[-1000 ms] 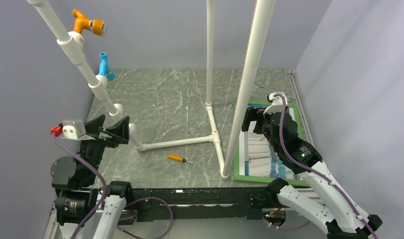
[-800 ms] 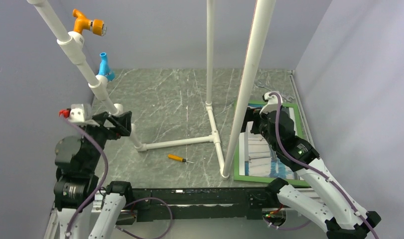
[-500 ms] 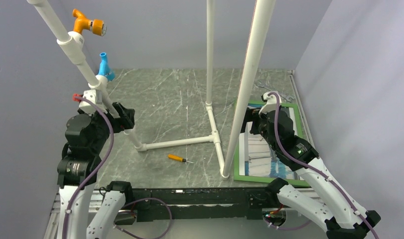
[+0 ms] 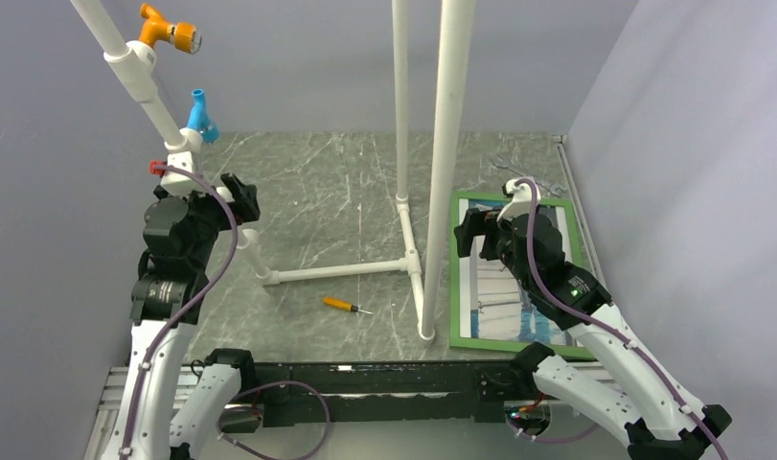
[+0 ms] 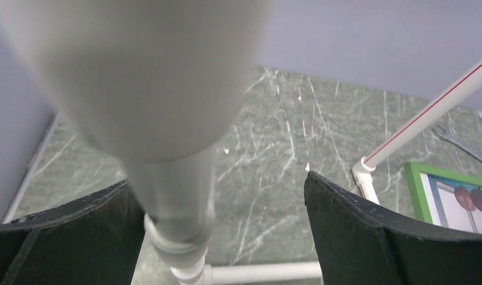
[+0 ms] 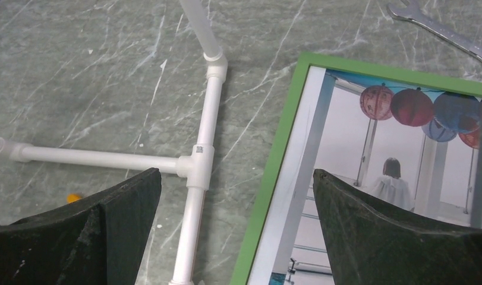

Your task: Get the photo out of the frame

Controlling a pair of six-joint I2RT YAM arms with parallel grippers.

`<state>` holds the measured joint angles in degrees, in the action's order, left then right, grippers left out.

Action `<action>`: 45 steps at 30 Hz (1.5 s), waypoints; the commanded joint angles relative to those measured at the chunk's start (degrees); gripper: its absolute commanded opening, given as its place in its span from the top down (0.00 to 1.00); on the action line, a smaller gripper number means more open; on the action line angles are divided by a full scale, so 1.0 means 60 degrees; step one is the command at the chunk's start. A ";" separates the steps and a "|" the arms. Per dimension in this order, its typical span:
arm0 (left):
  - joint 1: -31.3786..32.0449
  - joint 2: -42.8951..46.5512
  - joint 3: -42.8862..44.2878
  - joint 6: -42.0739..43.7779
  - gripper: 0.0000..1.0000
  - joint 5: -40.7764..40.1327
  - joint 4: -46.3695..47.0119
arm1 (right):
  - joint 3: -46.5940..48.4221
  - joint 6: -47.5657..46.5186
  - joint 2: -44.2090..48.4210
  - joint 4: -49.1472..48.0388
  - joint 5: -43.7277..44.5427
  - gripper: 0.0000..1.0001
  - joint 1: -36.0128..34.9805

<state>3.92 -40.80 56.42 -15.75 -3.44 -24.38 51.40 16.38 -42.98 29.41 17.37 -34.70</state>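
The green frame [image 4: 456,287] lies flat at the right of the table with the photo [image 4: 499,302] in it, balloons at its far end. My right gripper [image 4: 472,235] is open and hovers over the frame's far left part. In the right wrist view the right gripper [image 6: 236,172] straddles the frame's left rail [image 6: 274,166], and the photo [image 6: 399,148] shows plainly. My left gripper [image 4: 236,206] is open, astride the slanted pipe of the white pipe stand [image 4: 403,268]. In the left wrist view this pipe [image 5: 179,196] sits between the left gripper's [image 5: 219,181] jaws, close to the left finger.
An orange-handled screwdriver [image 4: 344,305] lies in front of the stand's base. A wrench [image 4: 518,165] lies beyond the frame, and also shows in the right wrist view [image 6: 440,29]. Orange [image 4: 169,34] and blue [image 4: 200,115] fittings sit on the slanted pipe. Grey walls close in left and right.
My left arm has come down and swung in until its jaws stand astride the slanted pipe. The pipe stand has shifted left, uncovering the frame's left rail. The right gripper has hardly moved.
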 commanded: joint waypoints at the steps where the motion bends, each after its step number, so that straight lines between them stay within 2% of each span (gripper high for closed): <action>1: -0.0009 -0.0845 -0.0213 0.0505 0.04 -0.0068 0.1982 | -0.0193 0.0204 0.0139 -0.0473 -0.0284 0.00 -0.0053; 3: -0.0009 -0.1234 0.0030 0.0713 0.07 0.0160 0.2274 | -0.0288 0.0281 0.0119 -0.0513 -0.0394 0.00 -0.0030; 7: 0.0152 -0.1359 -0.0126 0.1113 0.23 0.0788 0.3159 | -0.0568 0.0393 0.0127 -0.0760 -0.0605 0.00 -0.0043; 9: 0.0422 -0.1314 -0.0371 0.1262 0.35 0.0737 0.3474 | -0.0955 0.0401 0.0153 -0.1233 -0.1283 0.00 -0.0035; 10: 0.0548 -0.1308 -0.0368 0.1205 0.37 0.0653 0.3376 | -0.1190 0.0329 0.0181 -0.1649 -0.1940 0.00 -0.0046; 13: 0.1059 -0.1042 -0.0805 0.1175 0.34 0.0325 0.3733 | -0.2048 0.0539 0.0230 -0.3164 -0.4008 0.00 -0.0052; 17: 0.1476 -0.0793 -0.0925 0.1384 0.35 -0.0072 0.3799 | -0.2387 0.0438 0.0592 -0.3319 -0.3694 0.00 -0.0043; 20: 0.1735 -0.0752 -0.0897 0.1419 0.37 0.0092 0.3961 | -0.3042 0.0137 0.0991 -0.4309 -0.5368 0.00 -0.0045; 23: 0.2095 -0.0624 -0.0970 0.1516 0.35 -0.0159 0.4113 | -0.3914 0.0636 0.1190 -0.5248 -0.5680 0.00 -0.0043; 24: 0.2149 -0.0572 -0.0991 0.1528 0.30 -0.0219 0.4276 | -0.4062 0.0708 0.1127 -0.5331 -0.5465 0.00 -0.0047; 31: 0.2173 -0.0661 -0.0618 0.1494 0.12 -0.0131 0.3695 | -0.3358 0.0693 0.0250 -0.4147 -0.3681 0.00 -0.0040; 33: 0.2173 -0.0616 -0.0544 0.1432 0.02 0.0096 0.3516 | -0.3086 0.0869 0.0183 -0.3705 -0.3153 0.00 -0.0045; 37: 0.2173 -0.0602 -0.0159 0.1347 0.00 0.0480 0.2730 | -0.2678 0.0855 -0.0033 -0.3006 -0.2674 0.00 -0.0051; 45: 0.2171 0.0136 0.0252 0.1187 0.01 0.0486 0.1069 | -0.2618 0.0874 -0.0013 -0.2640 -0.2559 0.00 -0.0047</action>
<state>17.12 -43.09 54.74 -7.79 -1.67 -12.47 33.71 21.17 -43.46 11.84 0.05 -34.83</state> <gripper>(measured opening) 0.994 0.997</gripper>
